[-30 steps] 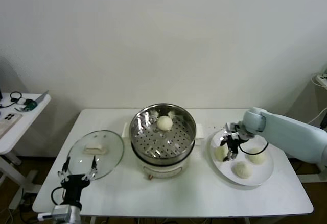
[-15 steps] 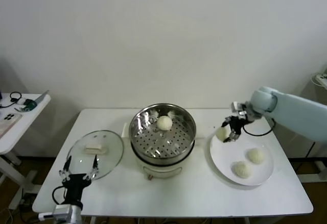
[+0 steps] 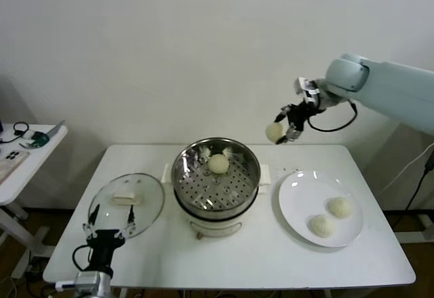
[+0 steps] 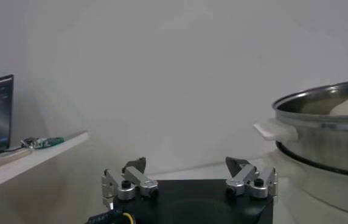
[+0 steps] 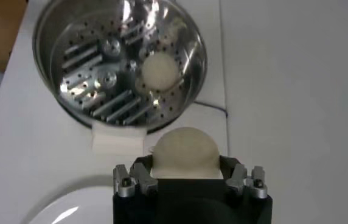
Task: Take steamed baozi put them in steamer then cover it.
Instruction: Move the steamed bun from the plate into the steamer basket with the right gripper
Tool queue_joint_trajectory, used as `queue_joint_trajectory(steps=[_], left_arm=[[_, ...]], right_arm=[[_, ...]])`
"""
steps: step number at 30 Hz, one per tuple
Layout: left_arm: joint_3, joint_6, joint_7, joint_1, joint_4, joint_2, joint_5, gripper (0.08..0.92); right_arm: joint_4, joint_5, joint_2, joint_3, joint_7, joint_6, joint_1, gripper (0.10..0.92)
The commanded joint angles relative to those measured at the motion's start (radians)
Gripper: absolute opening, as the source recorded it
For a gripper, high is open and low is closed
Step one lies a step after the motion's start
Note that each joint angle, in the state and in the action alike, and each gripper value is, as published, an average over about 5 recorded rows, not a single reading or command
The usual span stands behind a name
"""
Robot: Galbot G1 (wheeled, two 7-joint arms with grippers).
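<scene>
Side table [image 3: 27, 150] off our left carries small clutter, well apart from the white work table [image 3: 258, 257]. Nothing stands between our right gripper [image 3: 285, 127] and the steamer [image 3: 215, 179]. The white plate [image 3: 298, 199] lies just right of the steamer on the table.

Steamer sits mid-table on its cream base, uncovered, with one baozi in the pot [image 3: 218, 163] resting on the perforated tray toward the back wall. The plate holds two more baozi [image 3: 340, 207] side by side on its right half; the left half is bare. The cover [image 3: 127, 205] lies flat on the table left of the steamer, beside it, handle up.

We hold a fourth baozi [image 3: 274, 132] in our right gripper, clamped between the fingers, high in the air above the table, up and to the right of the steamer rim and behind the plate. In the right wrist view the held bun [image 5: 182, 152] fills the space between the fingers, with the steamer [image 5: 58, 24] below and beyond.

Our left gripper [image 3: 108, 220] hangs low at the front table edge near the cover, fingers spread wide and holding nothing; the left wrist view shows its fingers [image 4: 128, 182] apart, with the steamer rim [image 4: 320, 100] off to the side.
</scene>
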Motion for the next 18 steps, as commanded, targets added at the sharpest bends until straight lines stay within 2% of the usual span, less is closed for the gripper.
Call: queue_joint_trajectory(steps=[1, 9, 18], left_arm=[[0.006, 0.003, 0.0, 0.001, -0.002, 0.021, 0.014, 0.823], [0.007, 0.008, 0.0, 0.003, -0.022, 0.032, 0.017, 0.823], [0.007, 0.007, -0.001, 0.005, -0.025, 0.03, 0.018, 0.823]], right_arm=[[0.017, 0.111, 0.193, 0.032, 0.057, -0.056, -0.015, 0.717], [-0.039, 0.1, 0.365, 0.068, 0.097, -0.079, -0.162, 0.716], [-0.085, 0.063, 0.426, 0.052, 0.097, -0.078, -0.24, 0.713]])
